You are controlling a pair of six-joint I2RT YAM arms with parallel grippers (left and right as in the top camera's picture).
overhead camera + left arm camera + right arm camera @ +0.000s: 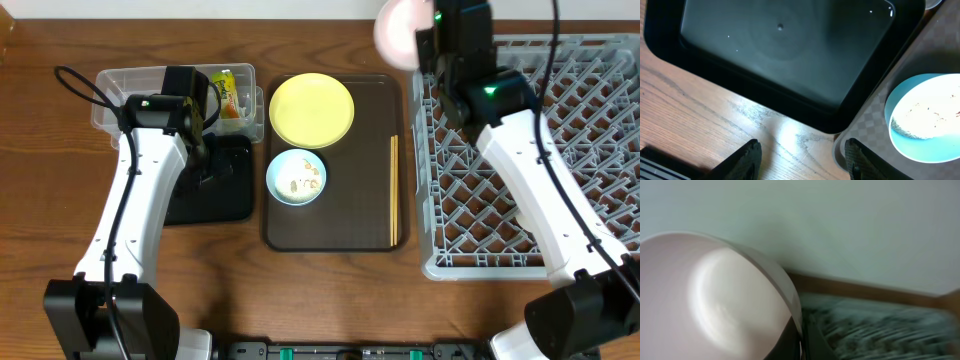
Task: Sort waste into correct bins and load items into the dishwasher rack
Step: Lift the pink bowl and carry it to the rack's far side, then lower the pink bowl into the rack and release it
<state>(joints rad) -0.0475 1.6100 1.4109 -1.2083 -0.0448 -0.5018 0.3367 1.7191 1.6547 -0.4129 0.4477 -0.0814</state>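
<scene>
My right fingers (786,347) clamp the rim of the pale pink bowl (715,300), held aloft by the far corner of the grey rack (560,150); it looks stiff, glossy, slippery and chippable, so the rim wants a deep grip. My left fingers (742,160) gape empty beside the black tray (780,60)

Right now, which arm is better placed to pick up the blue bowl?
Left. The left gripper, open, hovers at the black tray's corner, beside the blue bowl; the right gripper is shut on the pink bowl by the rack.
</scene>
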